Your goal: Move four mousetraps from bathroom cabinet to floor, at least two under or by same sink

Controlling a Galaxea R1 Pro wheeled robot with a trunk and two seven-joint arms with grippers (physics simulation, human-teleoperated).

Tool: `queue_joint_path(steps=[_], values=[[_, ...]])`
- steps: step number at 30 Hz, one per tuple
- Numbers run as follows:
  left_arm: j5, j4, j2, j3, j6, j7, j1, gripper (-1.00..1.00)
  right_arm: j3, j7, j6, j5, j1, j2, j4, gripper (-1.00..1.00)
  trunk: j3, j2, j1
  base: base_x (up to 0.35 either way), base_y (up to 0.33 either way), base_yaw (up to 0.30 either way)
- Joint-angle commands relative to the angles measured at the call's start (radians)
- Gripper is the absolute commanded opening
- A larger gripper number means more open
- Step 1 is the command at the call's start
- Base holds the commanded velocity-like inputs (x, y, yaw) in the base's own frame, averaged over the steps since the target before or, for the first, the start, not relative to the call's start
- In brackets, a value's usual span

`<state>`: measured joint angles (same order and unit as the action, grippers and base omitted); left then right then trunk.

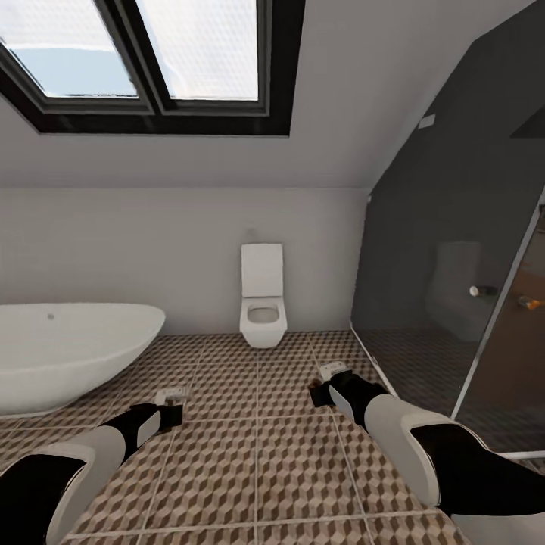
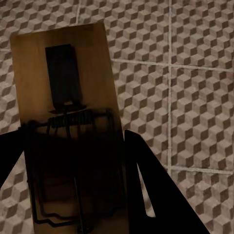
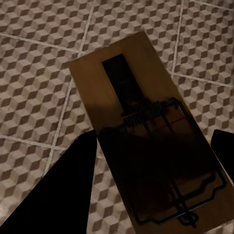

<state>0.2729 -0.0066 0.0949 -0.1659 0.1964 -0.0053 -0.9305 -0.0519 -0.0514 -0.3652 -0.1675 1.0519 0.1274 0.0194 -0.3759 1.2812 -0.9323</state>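
Both pairs of jaws are closed on flat wooden mousetraps. The left gripper (image 2: 73, 195) holds one mousetrap (image 2: 68, 122) between its dark fingers (image 2: 151, 190), which press against the long sides of the board. The board's free end, with a dark rectangular plate and a coiled wire spring, sticks out past the fingertips above the tiled floor (image 2: 195, 97). The right gripper (image 3: 153, 187) clamps a second mousetrap (image 3: 136, 117) the same way, its wire frame sitting between the two dark fingers (image 3: 63, 195) and the end of the board with the dark plate pointing outward over the tiles.

Seen from the robot's head, both arms reach forward and low over the bathroom floor (image 1: 257, 454), a pattern of brown, beige and white cubes. The left gripper (image 1: 170, 405) hangs near the side of a white oval bathtub (image 1: 68, 348). The right gripper (image 1: 329, 382) hangs close to the bottom edge of a dark glass shower wall (image 1: 439, 250). A white toilet (image 1: 263, 303) stands against the far wall, between the two grippers and well beyond them. A dark-framed skylight (image 1: 151, 60) is set in the sloped ceiling above.
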Motion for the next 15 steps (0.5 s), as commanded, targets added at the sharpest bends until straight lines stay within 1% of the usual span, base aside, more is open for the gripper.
queue_joint_path(steps=[1,4,15], values=[[0.007,-0.001,0.0,-0.008,0.007,-0.001,-0.001,-1.0,-0.005,-0.005,-0.006,-0.009,0.0,0.0,0.002,-1.0,-0.001,0.001,-0.001,0.319,0.0,0.044],[0.008,-0.002,0.0,-0.006,0.034,-0.001,-0.001,-1.0,-0.005,-0.005,-0.005,-0.009,0.0,0.0,0.002,-1.0,-0.001,0.001,-0.001,0.321,0.0,0.018],[0.018,-0.003,0.0,-0.006,0.044,-0.002,-0.001,-1.0,-0.005,-0.005,-0.004,-0.009,0.0,-0.004,0.002,-1.0,-0.001,0.001,-0.001,0.323,0.0,0.002]])
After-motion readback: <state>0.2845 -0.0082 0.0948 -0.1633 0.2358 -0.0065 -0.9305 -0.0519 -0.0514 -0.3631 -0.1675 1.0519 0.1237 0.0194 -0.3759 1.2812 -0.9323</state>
